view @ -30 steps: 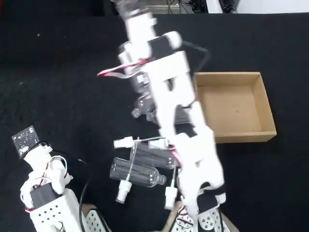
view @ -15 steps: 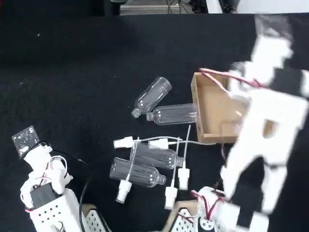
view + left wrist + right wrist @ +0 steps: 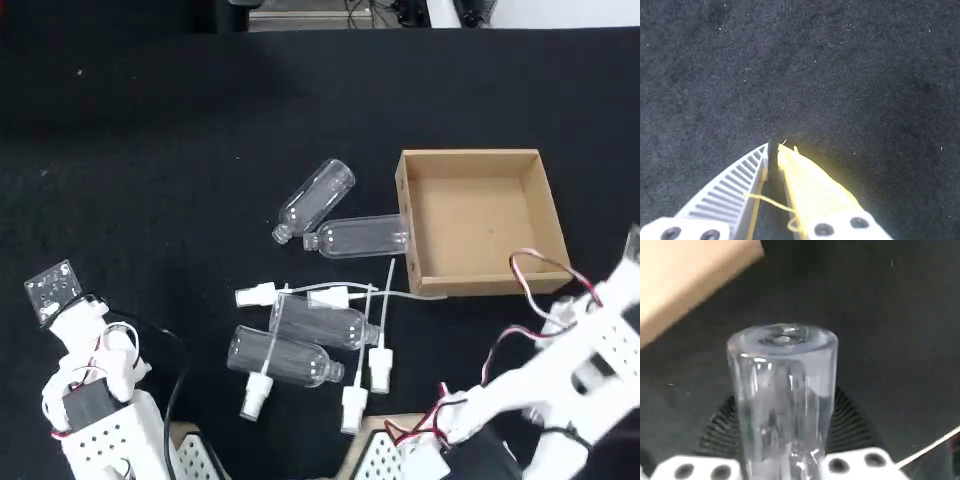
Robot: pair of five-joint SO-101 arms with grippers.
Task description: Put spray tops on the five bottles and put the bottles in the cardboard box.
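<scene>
Close by the cardboard box (image 3: 490, 285), right arm (image 3: 560, 370) folded, right tool (image 3: 785, 427) clamped on bottle (image 3: 782, 370) (left tool (image 3: 774, 150) together).

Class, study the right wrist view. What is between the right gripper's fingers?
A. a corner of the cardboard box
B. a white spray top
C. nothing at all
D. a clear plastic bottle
D: the right wrist view shows the right gripper closed on a clear plastic bottle, with one dark ribbed finger on each side of it.
</scene>
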